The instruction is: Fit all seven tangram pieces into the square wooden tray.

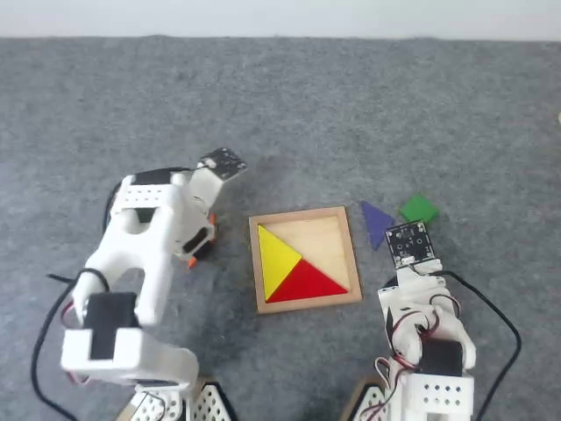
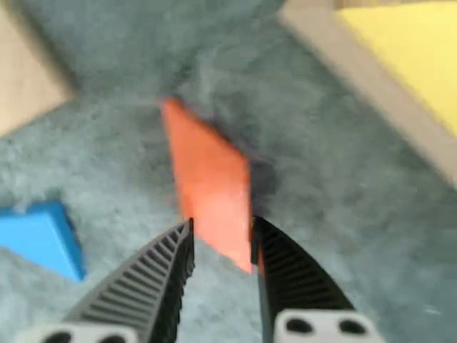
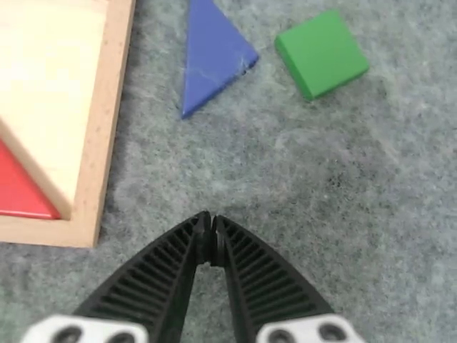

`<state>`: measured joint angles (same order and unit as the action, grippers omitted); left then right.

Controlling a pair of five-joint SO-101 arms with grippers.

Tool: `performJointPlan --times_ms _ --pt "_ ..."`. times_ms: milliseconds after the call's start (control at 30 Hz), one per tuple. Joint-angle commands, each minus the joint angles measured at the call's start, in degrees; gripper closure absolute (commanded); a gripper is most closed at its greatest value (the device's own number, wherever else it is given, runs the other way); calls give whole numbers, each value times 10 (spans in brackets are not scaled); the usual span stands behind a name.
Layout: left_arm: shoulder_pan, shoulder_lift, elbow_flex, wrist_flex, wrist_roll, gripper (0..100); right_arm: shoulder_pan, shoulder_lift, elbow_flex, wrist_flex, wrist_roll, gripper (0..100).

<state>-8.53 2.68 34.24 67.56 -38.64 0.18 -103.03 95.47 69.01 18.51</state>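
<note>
In the high view, the square wooden tray [image 1: 302, 213] lies in the middle of the grey felt desk [image 1: 351, 105]. It holds two of the seven pieces, a yellow wooden triangle [image 1: 277, 256] and a red wooden triangle [image 1: 302, 282], which meet along a diagonal. Half the tray floor is bare, so the task looks under a third done, with five pieces left to fit. A violet-blue wooden triangle [image 1: 377, 222] and a green wooden square [image 1: 419, 209] lie just beside the tray on the right arm's side. The tip of an orange wooden parallelogram [image 1: 191, 260] peeks from beneath the left arm, near the tray's opposite edge.

In the left wrist view, the left end effector [image 2: 221, 230] appears partly open around the orange wooden parallelogram [image 2: 211, 189], with a finger beside each long edge. Its long axis runs in line with the fingers, and its sharp corner points away from the wrist. A light blue wooden piece [image 2: 43, 239] lies nearby on the felt.

In the right wrist view, the right end effector [image 3: 207, 223] hangs over bare felt with its fingers together, holding nothing. Ahead of it, the violet-blue wooden triangle [image 3: 211, 53] has its longest edge roughly parallel to the tray rim and its narrow corner pointing back toward the end effector. The green wooden square [image 3: 321, 51] sits close beside the triangle without touching it, turned slightly askew.
</note>
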Motion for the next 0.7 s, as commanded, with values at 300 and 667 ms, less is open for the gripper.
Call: performJointPlan --times_ms 300,667 --pt "-39 99 -95 -9 -23 833 3 -9 9 -2 5 989" --pt "-47 101 -243 100 -20 893 3 -9 9 -2 5 989"
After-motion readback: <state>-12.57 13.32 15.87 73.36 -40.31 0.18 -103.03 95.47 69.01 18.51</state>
